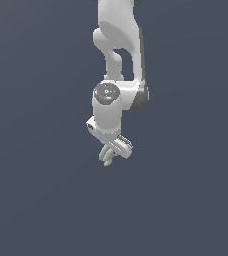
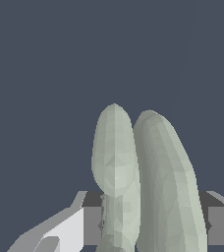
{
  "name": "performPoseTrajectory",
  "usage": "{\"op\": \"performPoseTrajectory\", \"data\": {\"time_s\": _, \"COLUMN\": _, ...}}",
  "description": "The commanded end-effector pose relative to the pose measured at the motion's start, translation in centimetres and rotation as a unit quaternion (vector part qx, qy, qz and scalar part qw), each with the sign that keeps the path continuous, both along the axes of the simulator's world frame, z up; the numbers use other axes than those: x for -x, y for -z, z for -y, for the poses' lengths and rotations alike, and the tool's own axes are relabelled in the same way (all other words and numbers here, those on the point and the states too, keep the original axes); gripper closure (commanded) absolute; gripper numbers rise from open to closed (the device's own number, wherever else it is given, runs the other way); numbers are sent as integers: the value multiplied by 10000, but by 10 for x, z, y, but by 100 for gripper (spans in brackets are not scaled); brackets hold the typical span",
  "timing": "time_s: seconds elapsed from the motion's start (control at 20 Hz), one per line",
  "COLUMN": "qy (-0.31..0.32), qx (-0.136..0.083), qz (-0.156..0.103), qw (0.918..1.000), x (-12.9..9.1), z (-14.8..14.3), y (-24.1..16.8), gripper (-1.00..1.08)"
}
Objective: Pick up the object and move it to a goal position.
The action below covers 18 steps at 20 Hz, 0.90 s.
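The object (image 1: 106,156) is a small pale grey-green cluster of elongated rounded lobes. It pokes out below the white gripper (image 1: 111,151) in the exterior view. In the wrist view the object (image 2: 143,182) fills the middle, two long lobes side by side, held between the grey fingers (image 2: 92,224). The gripper (image 2: 151,226) is shut on the object. The white arm rises behind it towards the top of the exterior view. No goal marker shows in either view.
A plain dark blue-grey surface (image 1: 36,200) lies all around the arm in both views. No other objects, containers or edges show.
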<state>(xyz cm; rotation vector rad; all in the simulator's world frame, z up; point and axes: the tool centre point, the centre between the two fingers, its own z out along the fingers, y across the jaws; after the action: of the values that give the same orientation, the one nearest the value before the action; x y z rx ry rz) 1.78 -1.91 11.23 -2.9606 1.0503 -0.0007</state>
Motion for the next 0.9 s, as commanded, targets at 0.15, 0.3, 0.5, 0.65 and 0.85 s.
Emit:
{"op": "performPoseTrajectory", "data": {"time_s": 0.15, "qy": 4, "qx": 1, "qz": 3, "qw": 10000, "x": -14, "z": 51, "y": -18, "gripper": 108}}
{"op": "performPoseTrajectory", "data": {"time_s": 0.3, "qy": 1, "qx": 1, "qz": 2, "qw": 10000, "x": -22, "z": 82, "y": -29, "gripper": 108}}
{"op": "performPoseTrajectory", "data": {"time_s": 0.5, "qy": -2, "qx": 1, "qz": 0, "qw": 10000, "x": -34, "z": 120, "y": -43, "gripper": 108}}
{"op": "performPoseTrajectory", "data": {"time_s": 0.65, "qy": -2, "qx": 1, "qz": 0, "qw": 10000, "x": -41, "z": 141, "y": -50, "gripper": 108}}
{"op": "performPoseTrajectory", "data": {"time_s": 0.85, "qy": -2, "qx": 1, "qz": 0, "qw": 10000, "x": -47, "z": 160, "y": -57, "gripper": 108}}
